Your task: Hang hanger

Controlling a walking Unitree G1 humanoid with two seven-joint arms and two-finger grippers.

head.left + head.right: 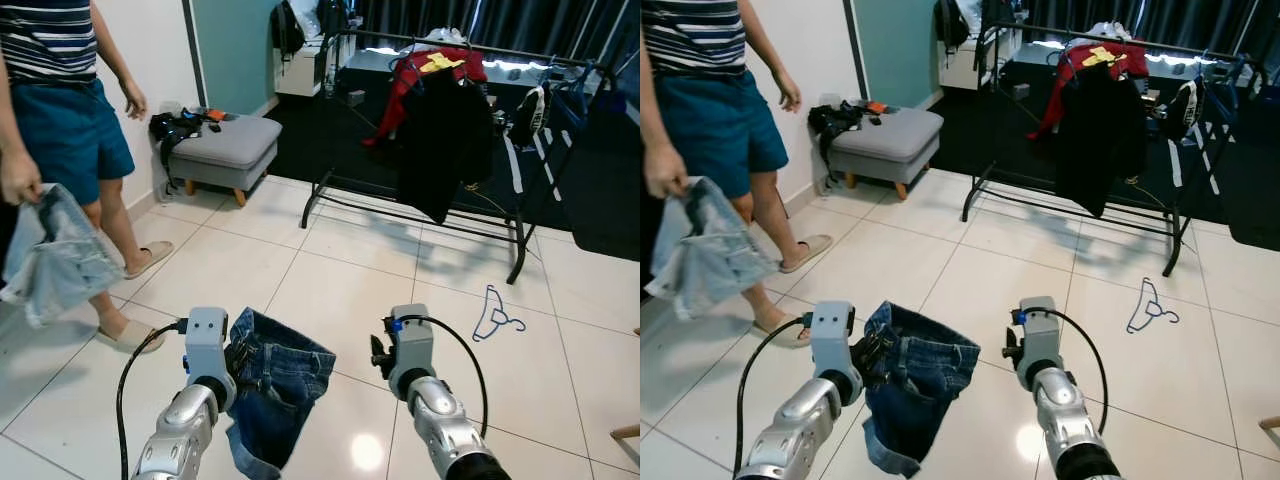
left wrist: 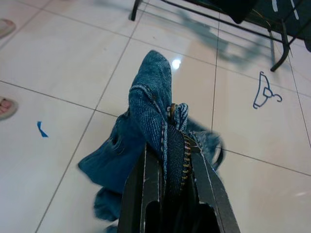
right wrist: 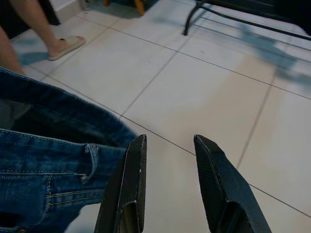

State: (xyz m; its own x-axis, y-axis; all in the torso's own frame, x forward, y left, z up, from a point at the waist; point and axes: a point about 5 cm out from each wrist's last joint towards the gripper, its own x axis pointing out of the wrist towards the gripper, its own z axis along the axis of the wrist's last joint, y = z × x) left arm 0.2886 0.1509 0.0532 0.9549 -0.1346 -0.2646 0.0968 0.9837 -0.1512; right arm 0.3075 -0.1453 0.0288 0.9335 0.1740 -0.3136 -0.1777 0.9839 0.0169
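**Two grippers raised, one loaded with denim, the hanger lying on the floor**

One garment is carried by the left gripper (image 2: pixel 167 160): its two black fingers are clamped on the fly and waistband of a pair of dark denim shorts (image 1: pixel 275 385), the brass zipper teeth being pinched between them. The grasp at the waist lets the rest of the cloth hang freely below, clear of the tiled floor (image 1: pixel 340 290), which suits a garment meant to be carried or threaded onto something.

The right gripper (image 3: pixel 167 182) is held beside it with its fingers apart and nothing between them; the edge of the denim is seen just beside it in the right wrist view. It is judged to be kept free for picking up the hanger.

The blue wire hanger (image 1: pixel 495 316) lies flat on the floor, ahead and to the robot's right, well apart from both grippers and near the foot of the black clothes rack (image 1: pixel 520 240). Dark and red garments (image 1: pixel 440 130) hang on that rack's rail, where the hanger is presumably to end up.

Farther left, a person (image 1: pixel 60 120) stands holding pale denim (image 1: pixel 55 255) in one hand, near a grey ottoman (image 1: pixel 225 145) against the wall.
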